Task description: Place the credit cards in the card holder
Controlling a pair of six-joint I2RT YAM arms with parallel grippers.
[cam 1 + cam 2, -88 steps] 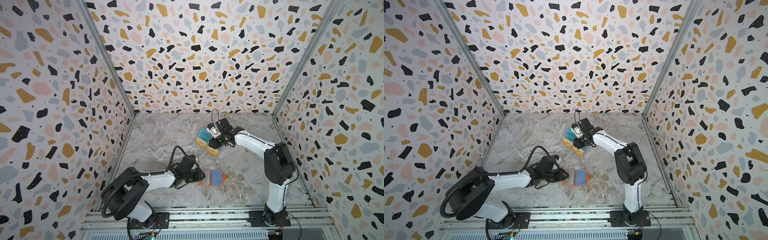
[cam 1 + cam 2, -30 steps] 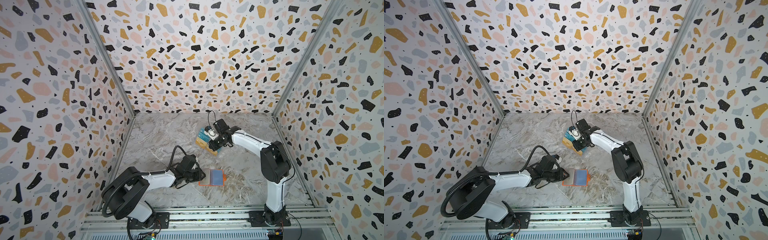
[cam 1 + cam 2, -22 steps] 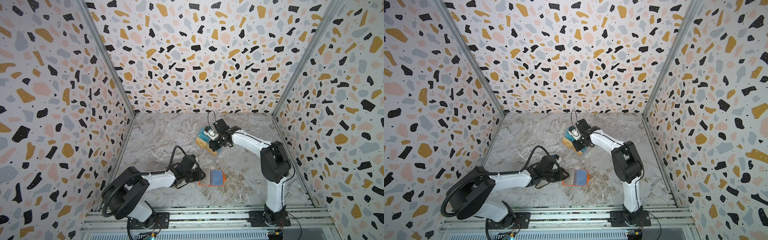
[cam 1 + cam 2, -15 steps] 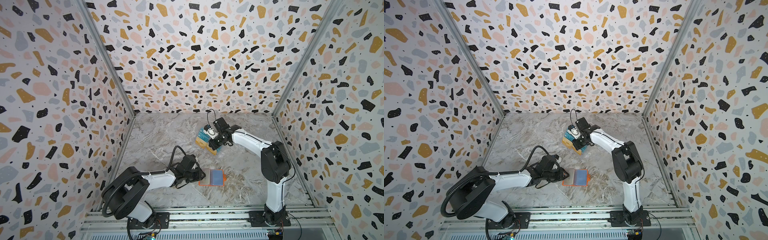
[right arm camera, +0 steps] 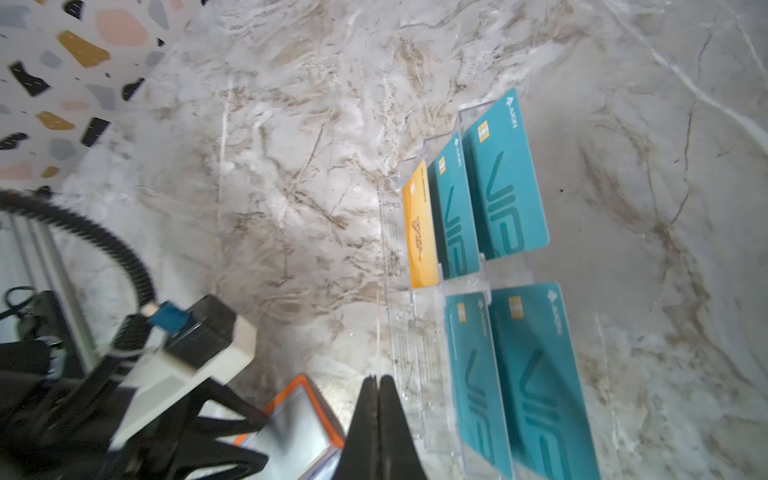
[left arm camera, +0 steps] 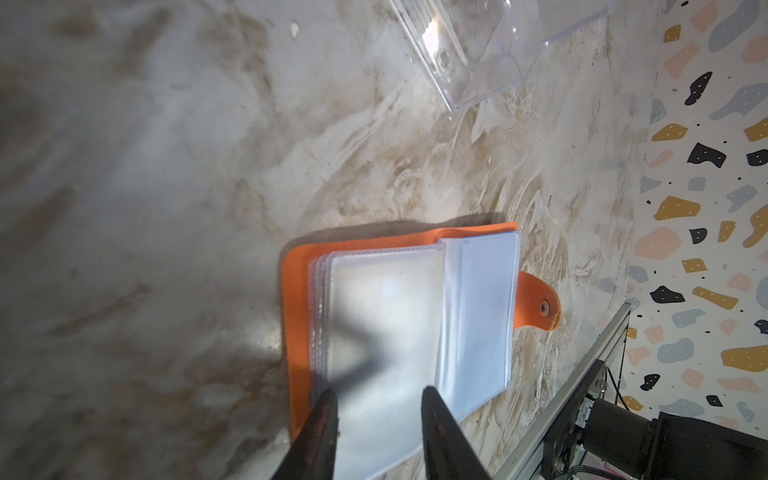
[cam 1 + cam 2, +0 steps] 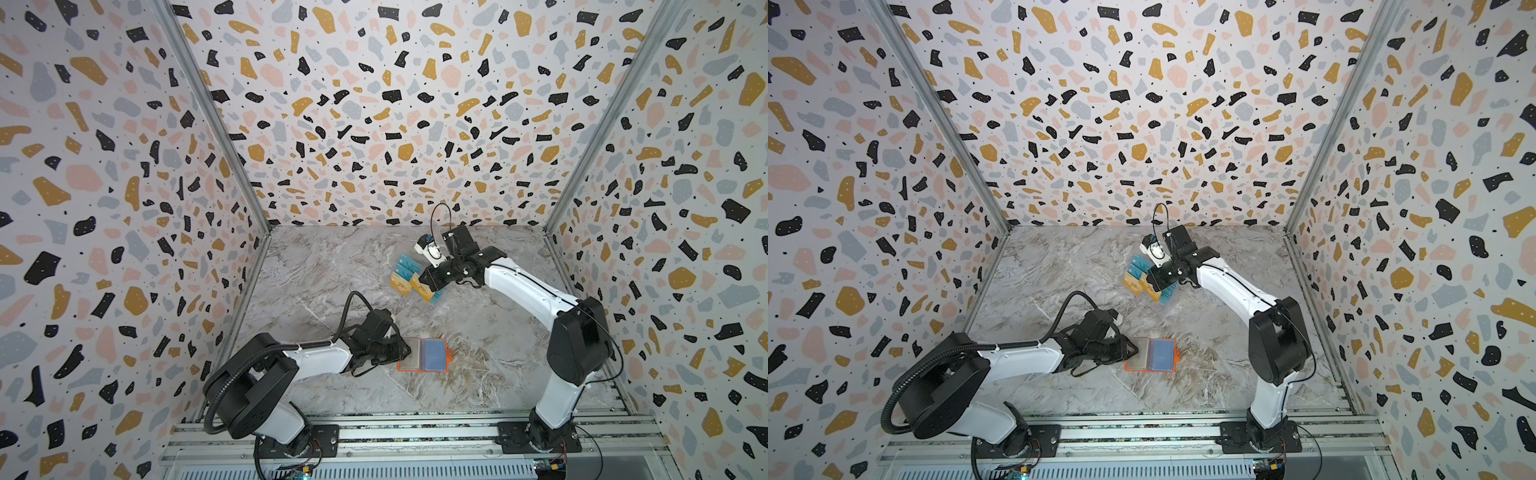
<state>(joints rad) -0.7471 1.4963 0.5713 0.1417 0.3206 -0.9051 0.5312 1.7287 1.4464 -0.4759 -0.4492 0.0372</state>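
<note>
Several credit cards: standing in clear stand on table.
Left gripper: jaws apart over open card holder.
Right gripper: jaws together, near clear stand.

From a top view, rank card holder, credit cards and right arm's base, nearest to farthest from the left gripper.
1. card holder, at the left gripper's tips.
2. credit cards, toward the back wall.
3. right arm's base, front right.
</note>
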